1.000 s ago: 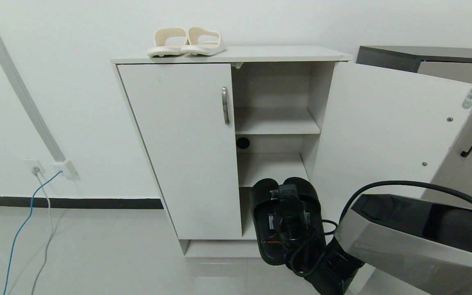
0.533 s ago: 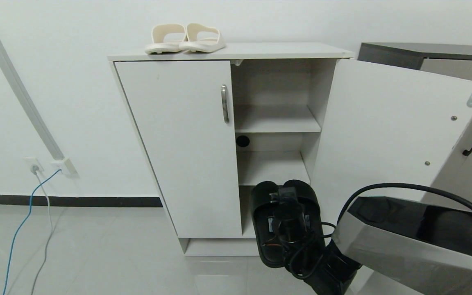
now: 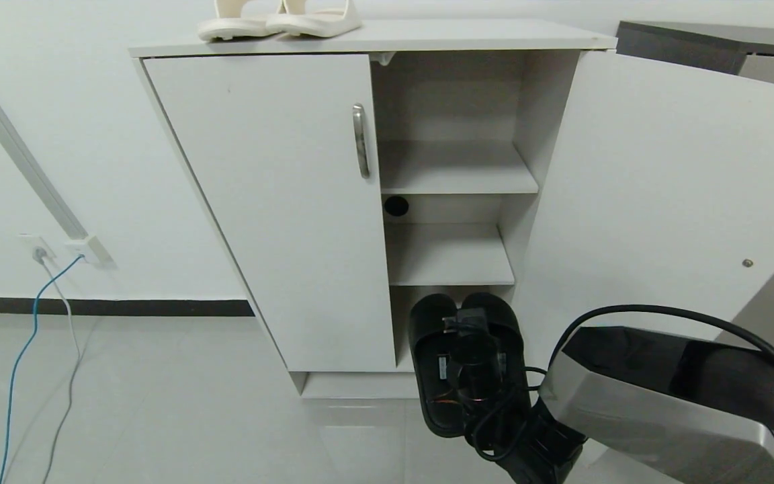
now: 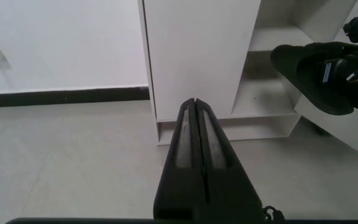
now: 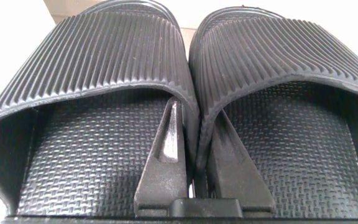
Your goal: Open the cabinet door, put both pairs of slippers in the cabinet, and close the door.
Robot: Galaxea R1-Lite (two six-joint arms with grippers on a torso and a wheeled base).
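In the head view the right pincer (image 3: 469,329) holds the pair of black ribbed rubber slippers (image 3: 437,363) just before the bottom compartment of the white wooden cabinet (image 3: 259,202), right door (image 3: 662,202) open. The toes could catch the lower shelf (image 3: 451,259) going in. The left wrist view shows the left pincer (image 4: 194,106) pressed shut on nothing, near the floor and clear of the opening. In the right wrist view one finger sits inside each slipper, pinching only the adjoining soft walls, so one slipper could slide free.
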